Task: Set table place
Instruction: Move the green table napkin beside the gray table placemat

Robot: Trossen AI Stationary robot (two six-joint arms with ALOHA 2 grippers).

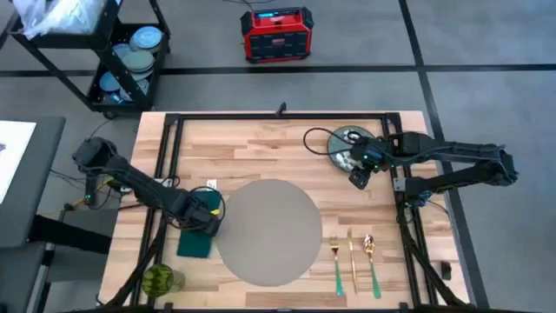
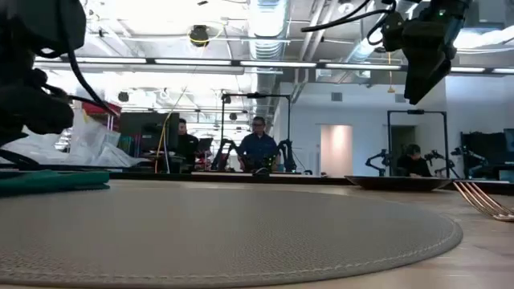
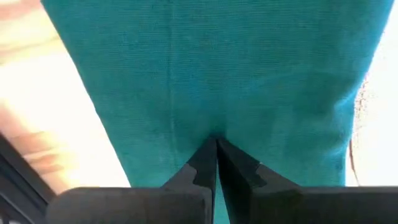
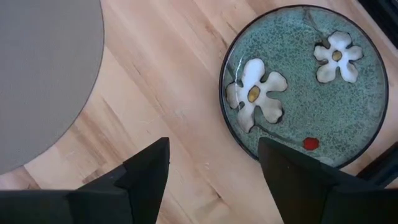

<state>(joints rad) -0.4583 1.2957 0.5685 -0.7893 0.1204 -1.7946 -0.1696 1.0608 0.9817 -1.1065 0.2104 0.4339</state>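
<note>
Table [image 1: 261,143]: light-wood planks, black frame. Placemat [image 1: 271,230]: plain grey-taupe. Napkin [image 1: 196,243] at the table's left edge: dark green, teal in the left wrist view. Plate [image 4: 311,81] near the far right corner: speckled grey-green, dark rim, white flowers with yellow centres, one red dot. Cutlery [image 1: 352,256] near the front edge: gold with green handles.

Light-wood table [image 1: 261,143] bearing grey round placemat [image 1: 269,230], green napkin [image 1: 195,243], floral plate [image 1: 347,148], cutlery [image 1: 353,256].
</note>
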